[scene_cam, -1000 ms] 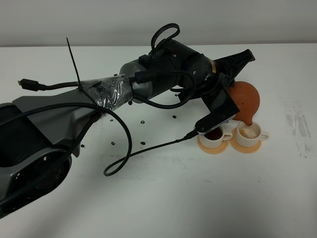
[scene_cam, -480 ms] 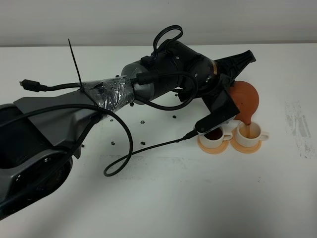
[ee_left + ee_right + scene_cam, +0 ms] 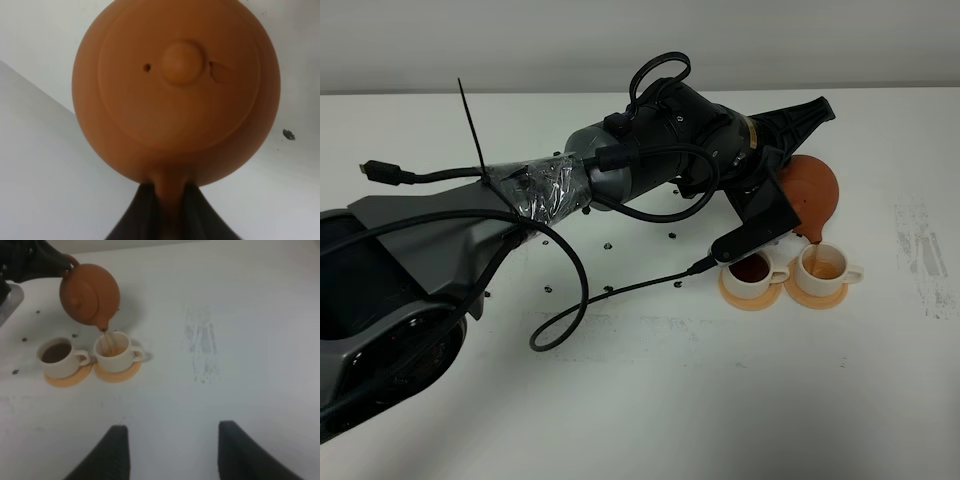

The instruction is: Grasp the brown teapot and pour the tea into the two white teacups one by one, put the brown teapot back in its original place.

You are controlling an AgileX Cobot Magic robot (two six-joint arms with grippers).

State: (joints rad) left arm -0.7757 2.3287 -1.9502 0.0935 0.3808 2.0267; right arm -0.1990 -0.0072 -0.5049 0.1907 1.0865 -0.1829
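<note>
Left wrist view shows jaws clamped on brown teapot (image 3: 175,100); right wrist, jaws apart.

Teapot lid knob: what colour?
Orange-brown knob, same as the teapot body; left wrist view shows it best.

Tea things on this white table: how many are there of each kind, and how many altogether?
round orange-brown clay teapot: 1
small cream-white cups with side handles: 2
small round orange saucers: 2
Total: 5
</note>
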